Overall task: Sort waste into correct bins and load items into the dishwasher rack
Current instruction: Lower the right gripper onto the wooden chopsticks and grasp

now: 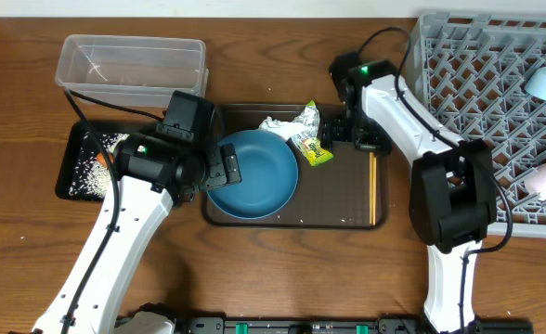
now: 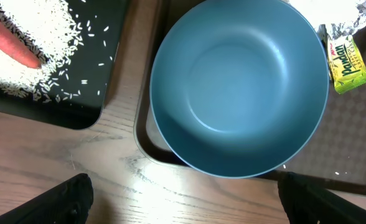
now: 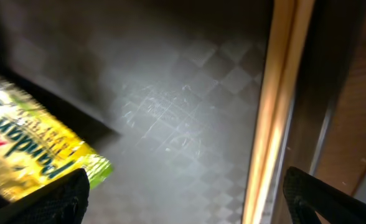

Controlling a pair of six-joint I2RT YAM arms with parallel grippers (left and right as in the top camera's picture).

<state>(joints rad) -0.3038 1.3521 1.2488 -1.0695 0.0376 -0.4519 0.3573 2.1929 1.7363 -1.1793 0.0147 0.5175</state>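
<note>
The right pincer is wide open and holds nothing, low over the brown tray between the wrapper near the tray's middle and the chopsticks at its right edge, so I think it is sorting trash and must next move onto the wrapper and close.

A brown wood-grain table fills the overhead view edge to edge. Bright light glares off its surface in the left wrist view.

"Pandan" in green letters, on yellow-green wrapper
</note>
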